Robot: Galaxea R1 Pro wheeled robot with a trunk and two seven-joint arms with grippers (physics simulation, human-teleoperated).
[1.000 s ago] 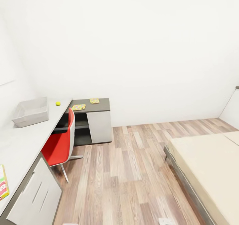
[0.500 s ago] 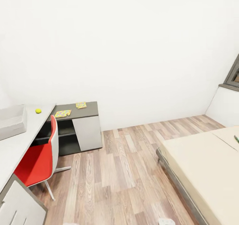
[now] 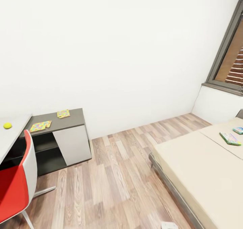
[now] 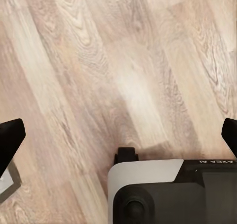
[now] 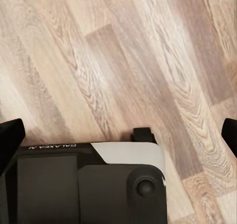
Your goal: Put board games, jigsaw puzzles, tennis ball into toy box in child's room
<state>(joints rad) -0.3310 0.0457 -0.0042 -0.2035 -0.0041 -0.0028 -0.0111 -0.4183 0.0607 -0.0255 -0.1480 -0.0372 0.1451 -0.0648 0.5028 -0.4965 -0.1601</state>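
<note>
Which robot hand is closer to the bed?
Probably the right. The bed lies off to the robot's right, so the right hand, hanging over the floor, is on that side; the left hand hangs on the far side, toward the red chair.

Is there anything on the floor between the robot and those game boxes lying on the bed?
Nothing visible. Bare wood floor runs up to the bed, and the two game boxes lie on its far side. The red chair stands off by the desk.

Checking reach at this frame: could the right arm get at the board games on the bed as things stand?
Probably not yet. The right end effector hangs open over bare floor, while the board games lie far across the bed; the base would need to drive closer.
</note>
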